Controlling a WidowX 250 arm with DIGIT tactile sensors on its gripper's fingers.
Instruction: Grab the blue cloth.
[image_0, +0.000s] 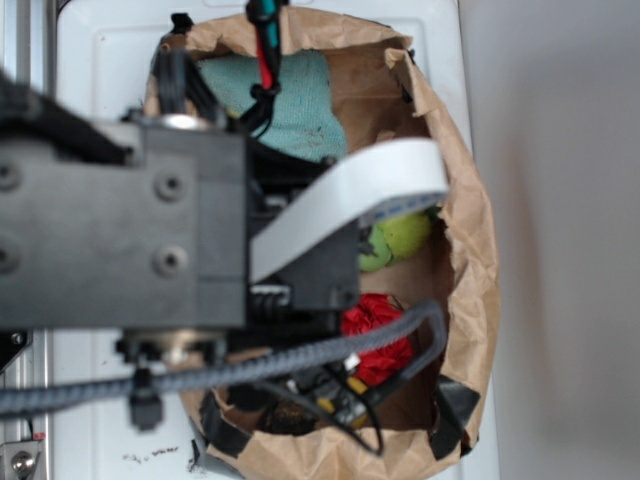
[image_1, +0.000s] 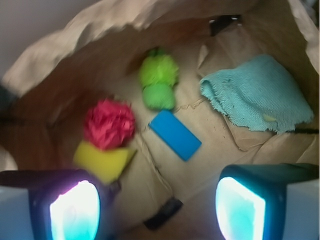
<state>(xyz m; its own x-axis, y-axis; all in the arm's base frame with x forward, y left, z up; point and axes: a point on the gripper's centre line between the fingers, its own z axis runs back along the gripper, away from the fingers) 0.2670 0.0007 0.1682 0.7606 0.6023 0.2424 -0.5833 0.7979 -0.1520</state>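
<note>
The gripper (image_1: 157, 210) hangs wide and empty above the paper-lined bin (image_1: 100, 30). The blue cloth (image_1: 257, 92) lies crumpled at the wrist view's upper right, apart from the blue block (image_1: 175, 135), green toy (image_1: 159, 82), red pom (image_1: 110, 124) and yellow piece (image_1: 102, 160).

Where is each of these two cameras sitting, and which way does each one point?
Exterior: above the robot, looking down over its black arm into the paper bag.
Wrist: on the arm's end, looking into the bag past two spread fingers, nothing between them.
Shared: the blue cloth, the red pompom and the green toy.
</note>
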